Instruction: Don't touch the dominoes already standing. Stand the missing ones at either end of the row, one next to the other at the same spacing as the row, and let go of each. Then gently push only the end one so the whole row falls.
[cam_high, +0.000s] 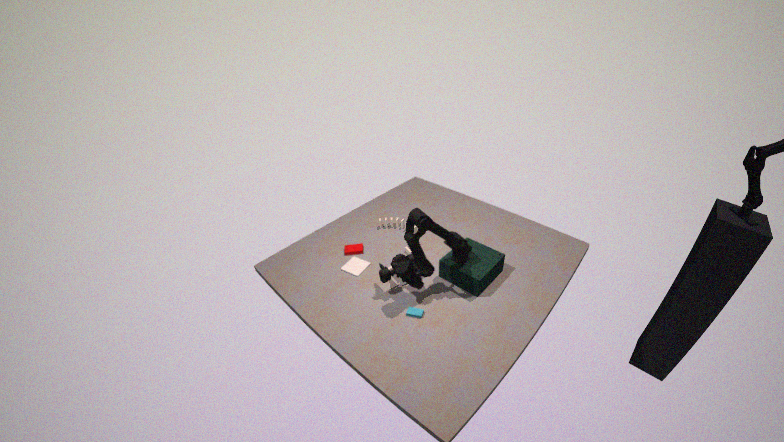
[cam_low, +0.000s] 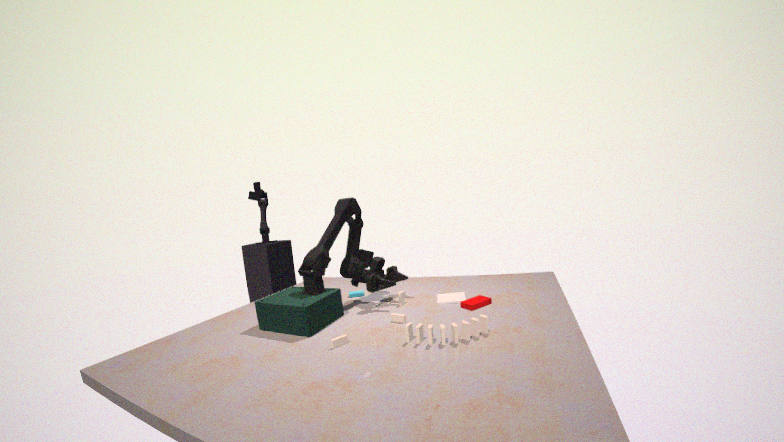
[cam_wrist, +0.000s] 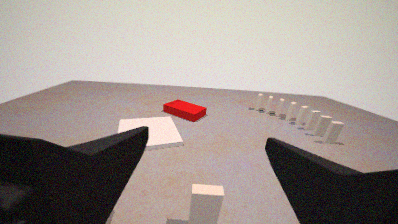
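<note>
My gripper (cam_wrist: 208, 138) (cam_low: 401, 280) is open and empty. A cream domino (cam_wrist: 206, 204) (cam_low: 401, 297) stands upright on the table, low between the spread fingers in the wrist view and touching neither there; its foot is cut off. A curved row of several standing cream dominoes (cam_wrist: 334, 132) (cam_low: 409, 332) (cam_high: 402, 224) is well away from the gripper, at the right in the wrist view. Two more cream dominoes lie flat in the exterior view: one domino (cam_low: 398, 317) near the row's left end, another domino (cam_low: 339, 341) nearer the arm's base.
A red block (cam_high: 353, 249) (cam_low: 476, 302) (cam_wrist: 185, 110) and a white flat square (cam_high: 355, 266) (cam_low: 450, 297) (cam_wrist: 162, 132) lie beyond the gripper. A light-blue block (cam_high: 415, 312) (cam_low: 356, 294) lies to one side. The arm stands on a green box (cam_high: 477, 269) (cam_low: 290, 316).
</note>
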